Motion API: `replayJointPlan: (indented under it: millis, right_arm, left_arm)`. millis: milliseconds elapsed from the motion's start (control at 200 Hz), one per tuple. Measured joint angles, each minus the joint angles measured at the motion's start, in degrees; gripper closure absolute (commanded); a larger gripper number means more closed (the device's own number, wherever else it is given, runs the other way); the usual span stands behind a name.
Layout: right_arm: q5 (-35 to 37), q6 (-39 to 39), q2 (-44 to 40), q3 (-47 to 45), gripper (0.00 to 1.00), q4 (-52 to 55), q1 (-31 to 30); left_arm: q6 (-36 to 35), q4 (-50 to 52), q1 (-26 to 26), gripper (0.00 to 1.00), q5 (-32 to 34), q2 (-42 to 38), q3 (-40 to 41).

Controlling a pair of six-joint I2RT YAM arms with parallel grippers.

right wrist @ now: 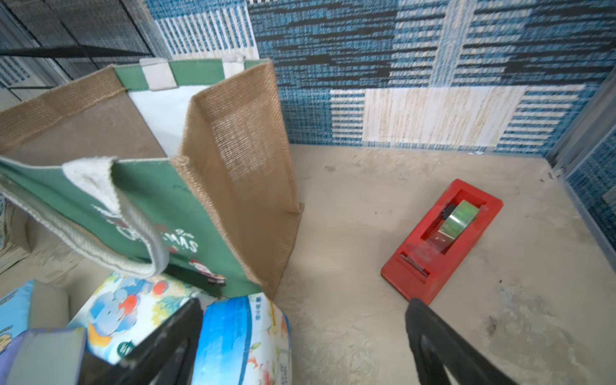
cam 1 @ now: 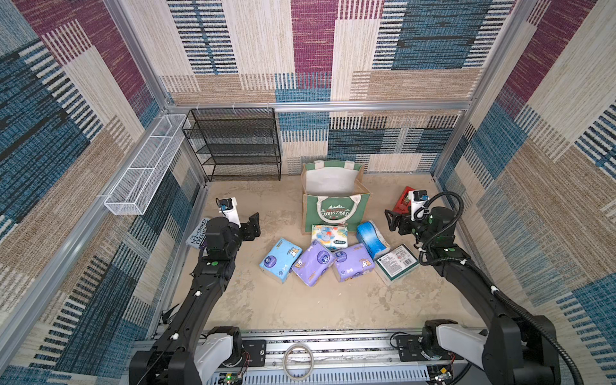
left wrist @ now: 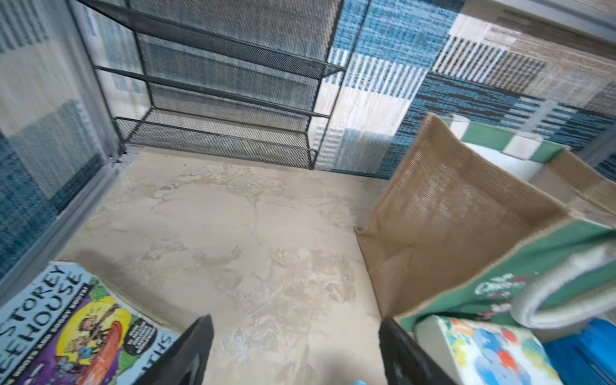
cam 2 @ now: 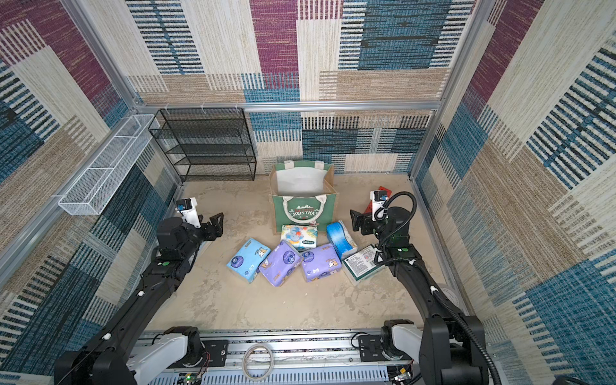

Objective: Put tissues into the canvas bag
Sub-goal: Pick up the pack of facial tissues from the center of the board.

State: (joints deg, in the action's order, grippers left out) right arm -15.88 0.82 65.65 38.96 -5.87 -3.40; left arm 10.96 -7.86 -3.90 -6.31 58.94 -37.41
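The canvas bag (cam 1: 336,218) stands upright and open at the back middle, green front towards me, white lining showing. Six tissue packs lie in front of it: light blue (cam 1: 280,258), two lilac (cam 1: 313,263) (cam 1: 351,261), the elephant one (cam 1: 330,236), deeper blue (cam 1: 371,240) and the flat green-and-white one (cam 1: 396,263). My left gripper (cam 1: 254,224) hovers open left of the bag (left wrist: 466,213), nothing between its fingers (left wrist: 200,336). My right gripper (cam 1: 390,220) is open on the bag's right, its jaws above the deeper blue pack (right wrist: 233,340) without touching it.
A black wire-mesh shelf (cam 1: 233,143) stands in the back left corner, with a white wire basket (cam 1: 143,166) on the left wall. A Treehouse book (left wrist: 66,320) lies by the left arm. A red tape dispenser (right wrist: 443,240) lies right of the bag. A tape roll (cam 1: 297,361) rests on the front rail.
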Motion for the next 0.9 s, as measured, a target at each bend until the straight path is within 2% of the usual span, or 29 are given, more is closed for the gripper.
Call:
replayJointPlan:
  millis: [130, 346, 511, 571, 897]
  right_arm:
    - [0.11, -0.87, 1.36, 2.34, 0.04, 5.68, -3.85]
    - [5.07, -2.21, 5.44, 4.96, 0.05, 13.75, -10.05]
    - [9.05, -2.86, 9.05, 6.32, 0.03, 17.68, -12.44]
    - [9.90, -3.04, 10.38, 6.80, 0.00, 18.71, -12.90]
    - [13.46, -4.74, 16.31, 9.29, 0.01, 22.73, -15.82]
  left_arm:
    - [0.63, 1.79, -3.85, 0.18, -0.02, 0.11, -1.51]
    - [0.50, 2.69, -9.53, 0.18, 0.20, 1.99, -3.21]
    - [0.66, 2.54, -10.05, 0.17, 1.57, 2.56, -2.45]
    - [0.81, 2.54, -10.10, 0.17, 1.60, 2.54, -2.05]
    - [0.79, 2.58, -10.12, 0.16, 3.04, 2.45, -1.84]
